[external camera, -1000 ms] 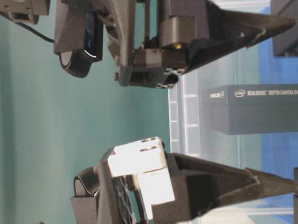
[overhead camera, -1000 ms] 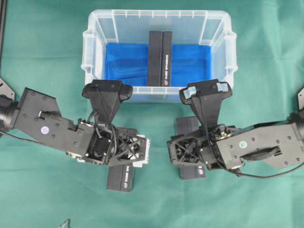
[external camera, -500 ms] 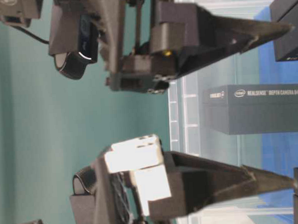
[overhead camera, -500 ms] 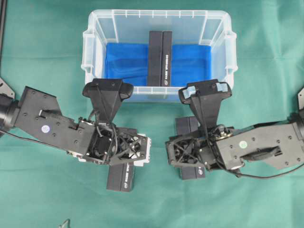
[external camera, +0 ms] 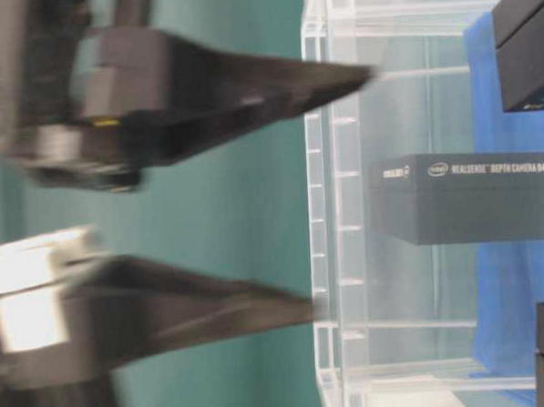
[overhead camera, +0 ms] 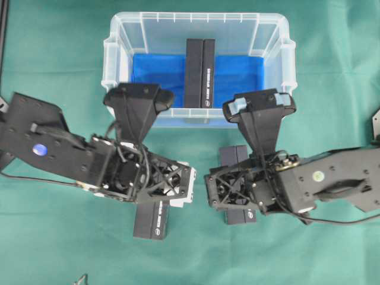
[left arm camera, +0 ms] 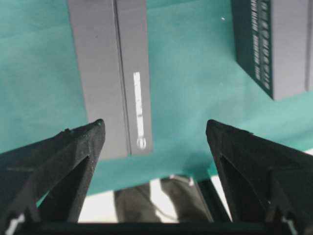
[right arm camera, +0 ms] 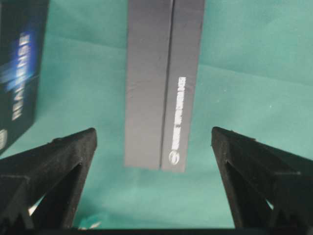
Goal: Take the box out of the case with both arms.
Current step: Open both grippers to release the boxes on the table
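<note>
The clear case [overhead camera: 196,16] stands at the back of the green cloth with a blue sheet on its bottom. One dark box [overhead camera: 200,72] lies inside it, in the middle; the table-level view shows this box [external camera: 463,198] through the case wall [external camera: 336,209]. Both grippers hang in front of the case, outside it, pointing down at the cloth. My left gripper [left arm camera: 153,128] is open and holds nothing. My right gripper [right arm camera: 154,137] is open too, also empty. Neither touches the case or the box in it.
Two more dark boxes lie on the cloth in front of the case. One box [overhead camera: 151,221] is under the left arm, also seen as a grey box [left arm camera: 115,73]. The other box [overhead camera: 237,189] lies under the right arm and shows below the right gripper as a grey box [right arm camera: 164,83].
Both grippers have risen away from the cloth and the boxes lying on it, staying wide open. The box in the case has not moved.
</note>
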